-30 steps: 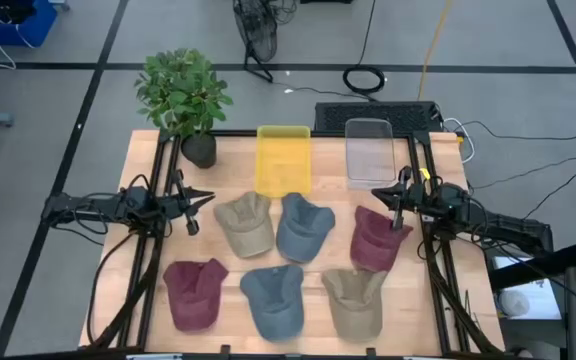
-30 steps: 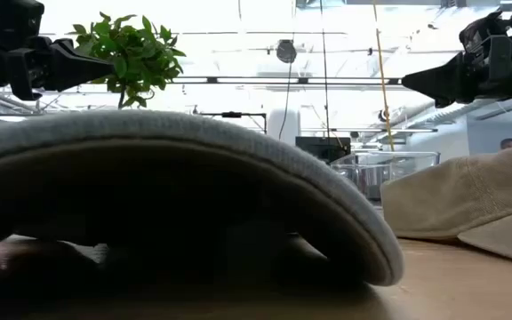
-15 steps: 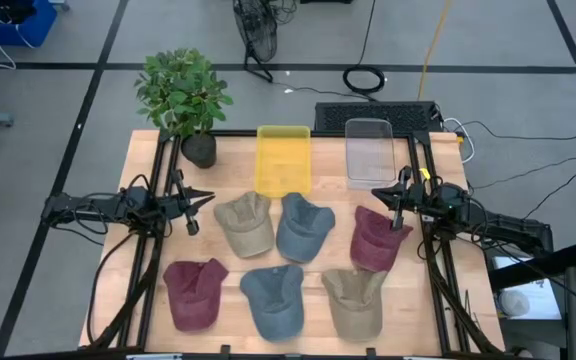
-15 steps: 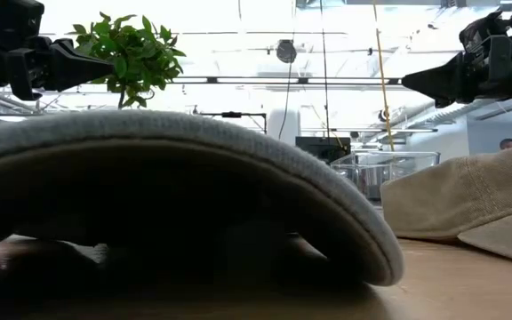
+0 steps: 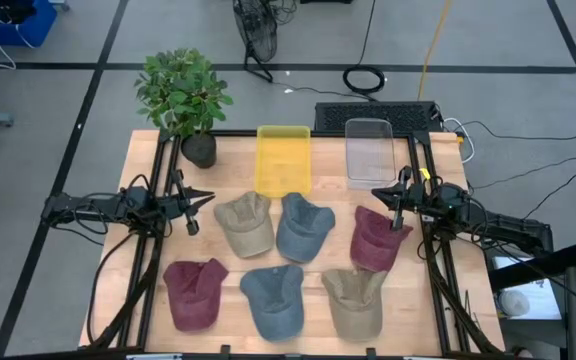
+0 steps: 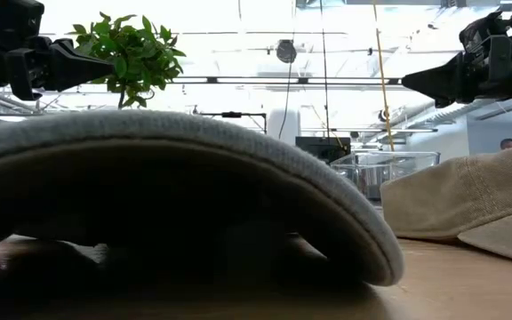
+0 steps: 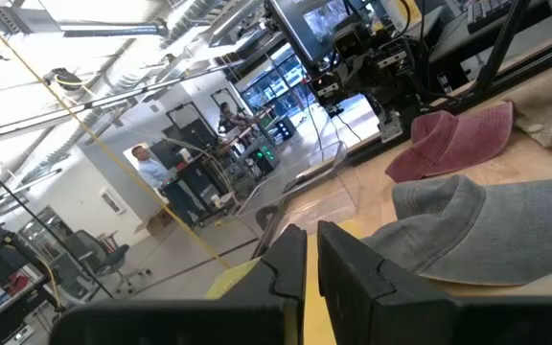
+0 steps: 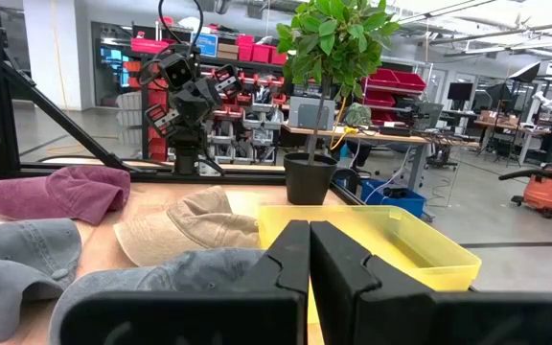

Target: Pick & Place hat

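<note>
Six hats lie crown-up on the wooden table (image 5: 423,300) in two rows. The far row holds a tan hat (image 5: 243,225), a blue-grey hat (image 5: 303,228) and a maroon hat (image 5: 373,240). The near row holds a maroon hat (image 5: 194,293), a blue-grey hat (image 5: 273,300) and a tan hat (image 5: 353,302). My left gripper (image 5: 206,200) hovers shut at the table's left edge, level, pointing toward the hats. My right gripper (image 5: 376,191) hovers shut at the right edge, above the far maroon hat's far end. Neither touches anything.
A yellow bin (image 5: 283,160) and a clear bin (image 5: 370,153) stand at the table's far edge, with a potted plant (image 5: 186,100) at the far left corner. Black frame rails (image 5: 146,270) run along both sides. People show in the room beyond, in the left wrist view.
</note>
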